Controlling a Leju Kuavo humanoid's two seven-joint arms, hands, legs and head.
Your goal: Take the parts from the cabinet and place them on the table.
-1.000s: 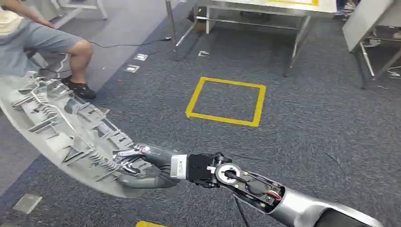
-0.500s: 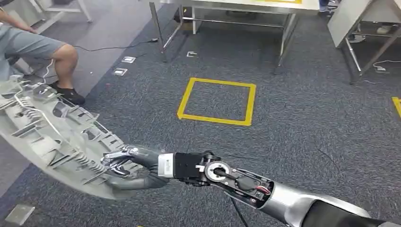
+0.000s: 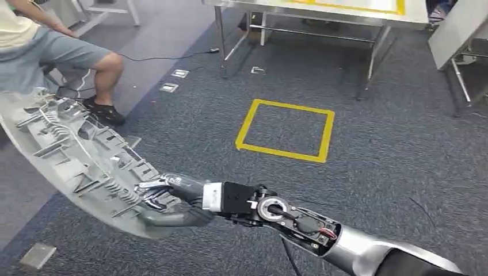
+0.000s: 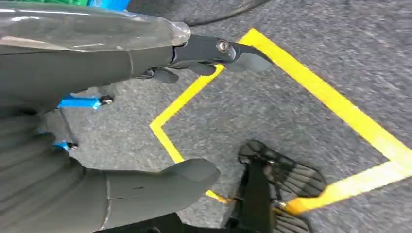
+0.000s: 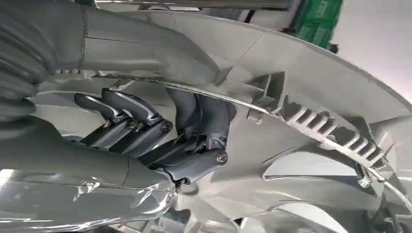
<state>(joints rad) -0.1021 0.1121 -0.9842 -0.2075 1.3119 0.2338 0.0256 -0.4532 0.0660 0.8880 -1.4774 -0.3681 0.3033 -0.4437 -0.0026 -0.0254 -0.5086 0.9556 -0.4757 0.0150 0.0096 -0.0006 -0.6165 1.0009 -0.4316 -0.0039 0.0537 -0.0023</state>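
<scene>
My right hand (image 3: 168, 198) reaches across to the lower left of the head view. It grips a large grey ribbed plastic part (image 3: 75, 155) by its near rim, and the part slants up and away to the left above the carpet. The right wrist view shows that hand (image 5: 160, 136) with its dark fingers hooked over an inner rib of the part (image 5: 311, 102). My left hand (image 4: 87, 73) hangs over the carpet, thumb (image 4: 160, 187) and fingers (image 4: 214, 51) apart, holding nothing. A metal-legged table (image 3: 322, 8) stands at the far top.
A yellow taped square (image 3: 286, 129) marks the carpet ahead, short of the table. A person (image 3: 52, 52) sits at the upper left, close to the part's far end. A white board (image 3: 454, 29) leans at the top right. A floor plate lies at the lower left.
The whole picture swung to one side and back, so the camera moved. My right hand keeps the same grip on the grey part throughout.
</scene>
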